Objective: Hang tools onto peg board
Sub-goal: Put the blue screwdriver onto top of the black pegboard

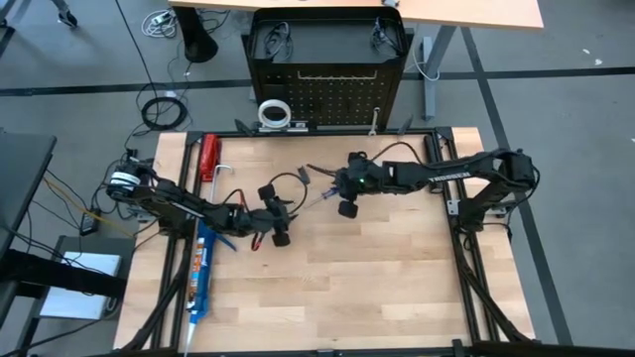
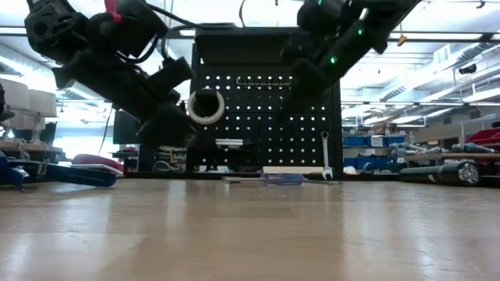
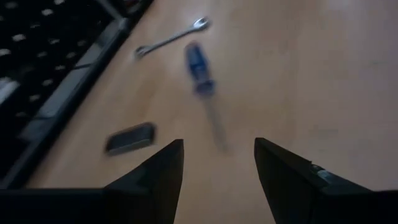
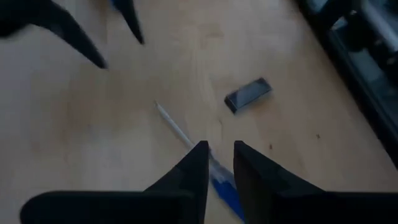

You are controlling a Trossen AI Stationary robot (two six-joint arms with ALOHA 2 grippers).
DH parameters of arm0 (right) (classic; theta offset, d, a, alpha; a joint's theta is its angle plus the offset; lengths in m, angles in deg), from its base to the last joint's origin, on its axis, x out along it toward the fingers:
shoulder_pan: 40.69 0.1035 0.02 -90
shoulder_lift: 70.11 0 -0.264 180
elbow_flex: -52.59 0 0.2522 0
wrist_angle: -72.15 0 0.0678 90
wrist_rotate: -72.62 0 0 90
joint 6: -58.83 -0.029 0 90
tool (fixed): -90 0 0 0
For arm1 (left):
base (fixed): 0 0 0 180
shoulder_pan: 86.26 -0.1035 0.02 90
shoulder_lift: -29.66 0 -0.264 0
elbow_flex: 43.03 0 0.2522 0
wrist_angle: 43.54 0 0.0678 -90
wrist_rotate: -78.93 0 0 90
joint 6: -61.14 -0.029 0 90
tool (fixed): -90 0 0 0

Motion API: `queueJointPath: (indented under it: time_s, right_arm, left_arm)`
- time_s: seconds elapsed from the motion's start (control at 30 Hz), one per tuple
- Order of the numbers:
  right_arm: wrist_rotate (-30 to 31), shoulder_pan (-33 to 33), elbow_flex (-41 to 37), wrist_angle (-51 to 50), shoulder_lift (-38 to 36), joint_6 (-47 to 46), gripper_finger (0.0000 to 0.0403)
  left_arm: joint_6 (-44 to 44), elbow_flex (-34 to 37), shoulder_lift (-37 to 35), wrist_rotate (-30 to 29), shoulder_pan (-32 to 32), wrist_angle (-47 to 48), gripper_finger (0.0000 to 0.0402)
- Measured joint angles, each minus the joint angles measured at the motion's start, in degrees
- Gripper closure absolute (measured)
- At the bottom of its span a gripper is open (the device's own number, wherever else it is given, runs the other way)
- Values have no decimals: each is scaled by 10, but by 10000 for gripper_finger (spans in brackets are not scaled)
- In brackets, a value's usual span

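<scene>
From above, the left pincer (image 1: 279, 213) and right pincer (image 1: 342, 196) hover over the middle of the bench (image 1: 397, 278), with the screwdriver (image 1: 319, 199) between them. A tape roll (image 1: 275, 113) hangs on the peg board (image 1: 327, 84).

At bench height, the screwdriver (image 2: 281, 179) lies flat before the peg board (image 2: 266, 109), a wrench (image 2: 326, 154) hanging there.

Past the left wrist, fingers (image 3: 155, 177) stand wide apart, holding nothing, beyond them the screwdriver (image 3: 200, 67) and a wrench (image 3: 171, 38).

Past the right wrist, fingers (image 4: 193, 171) stand slightly parted above the screwdriver (image 4: 225, 190), gripping nothing.
</scene>
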Motion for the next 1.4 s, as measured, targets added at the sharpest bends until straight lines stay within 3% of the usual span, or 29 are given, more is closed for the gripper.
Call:
queueJointPath:
  time_s: [0.27, 0.5, 0.93, 1.17, 1.4]
  right_arm:
    - [-98, -58, 0, -12, 56, 131, 275]
    - [-160, -97, 0, -14, 86, 145, 220]
    - [-166, -127, 0, -21, 133, 172, 152]
    - [-150, -129, 3, -35, 152, 188, 184]
    - [-141, -116, 1, -21, 154, 165, 300]
  left_arm:
    - [1, 0, 0, 75, 0, -22, 200]
    - [1, 0, 0, 81, 0, -24, 200]
    - [1, 0, 0, 86, 0, -19, 200]
    - [1, 0, 0, 86, 0, -15, 200]
    - [7, 0, 0, 59, 0, -19, 200]
